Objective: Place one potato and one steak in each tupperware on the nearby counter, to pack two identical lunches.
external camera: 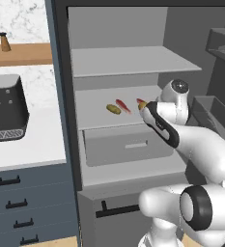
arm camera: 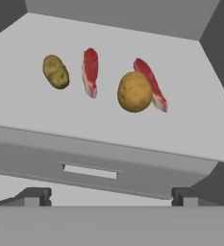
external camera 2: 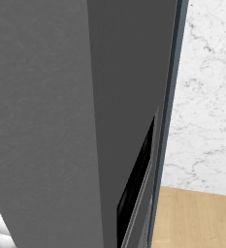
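1. Nearest the hand camera, the gripper (arm camera: 108, 196) is hanging with its jaws spread wide, holding nothing and touching nothing, just in front of the fridge shelf (arm camera: 46, 120).
2. On that shelf, four items are lying in a row: a potato (arm camera: 56, 71), a steak (arm camera: 90, 71), a rounder potato (arm camera: 134, 91) and a second steak (arm camera: 151, 84) just beside it.
3. The first pick is looking under way; nothing is packed yet.
4. Next, the hand is needing to advance over the near potato and close.
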